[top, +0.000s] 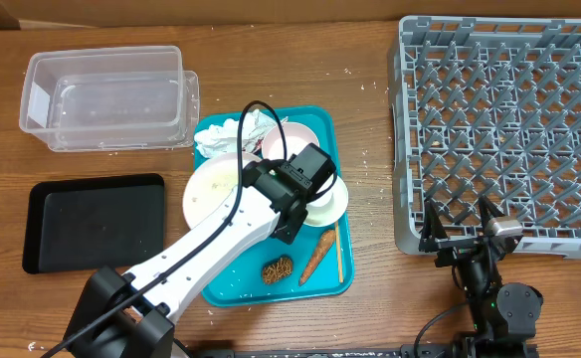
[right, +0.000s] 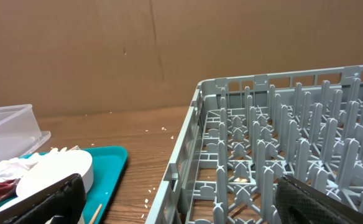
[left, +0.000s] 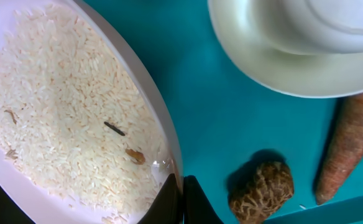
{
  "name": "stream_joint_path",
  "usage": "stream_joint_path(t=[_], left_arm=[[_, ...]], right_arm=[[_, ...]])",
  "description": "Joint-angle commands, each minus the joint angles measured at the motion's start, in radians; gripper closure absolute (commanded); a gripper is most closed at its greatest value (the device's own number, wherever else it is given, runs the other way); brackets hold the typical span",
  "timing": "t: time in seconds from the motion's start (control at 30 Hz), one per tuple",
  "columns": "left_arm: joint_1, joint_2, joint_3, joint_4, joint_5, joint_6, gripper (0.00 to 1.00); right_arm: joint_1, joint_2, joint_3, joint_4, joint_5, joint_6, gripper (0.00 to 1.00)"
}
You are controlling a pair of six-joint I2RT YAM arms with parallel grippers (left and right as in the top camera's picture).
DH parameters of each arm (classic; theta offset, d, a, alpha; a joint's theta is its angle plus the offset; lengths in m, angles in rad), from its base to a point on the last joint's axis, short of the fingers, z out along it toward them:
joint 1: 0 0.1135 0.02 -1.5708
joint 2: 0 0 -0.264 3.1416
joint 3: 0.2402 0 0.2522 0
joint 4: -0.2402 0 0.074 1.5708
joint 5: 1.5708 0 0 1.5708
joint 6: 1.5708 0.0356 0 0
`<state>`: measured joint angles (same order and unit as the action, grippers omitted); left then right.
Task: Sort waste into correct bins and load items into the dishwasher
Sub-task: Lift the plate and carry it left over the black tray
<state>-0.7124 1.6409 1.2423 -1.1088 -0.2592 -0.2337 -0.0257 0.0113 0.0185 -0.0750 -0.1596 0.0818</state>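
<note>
The left gripper (left: 181,190) reached over the teal tray (top: 336,283), its fingers pressed together at the near rim of the large white plate (left: 160,118). They appeared to pinch that rim, though the contact sat at the very edge of the wrist view. White rice grains (left: 51,112) covered the plate's face. On the tray beside it lay the brown ridged lump (left: 262,191) and the carrot piece (left: 348,146), close together but apart, with a smaller white plate (left: 281,65) beyond them carrying a cup. The crumpled napkin (top: 221,136) sat at the tray's far end. The clear tub (top: 106,99) and the black tray (top: 92,221) stood to the left. The right gripper (top: 460,224) hovered at the near edge of the grey dish rack (top: 509,119), jaws spread wide and holding nothing.
</note>
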Motion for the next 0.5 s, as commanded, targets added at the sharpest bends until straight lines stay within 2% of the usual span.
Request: stream_joint_path(t=[0.0,0.27,0.47], left_arm=[[0.007,0.006,0.057,-0.018,-0.066,-0.090,0.96],[0.040,0.005,0.113,-0.058,-0.110,-0.188,0.96],[0.150,-0.003,0.154,-0.097,-0.106,-0.251,0.96]], right_arm=[[-0.003,-0.005,-0.010,0.006,0.001,0.000,0.00],[-0.003,-0.005,-0.010,0.006,0.001,0.000,0.00],[-0.003,-0.005,-0.010,0.006,0.001,0.000,0.00]])
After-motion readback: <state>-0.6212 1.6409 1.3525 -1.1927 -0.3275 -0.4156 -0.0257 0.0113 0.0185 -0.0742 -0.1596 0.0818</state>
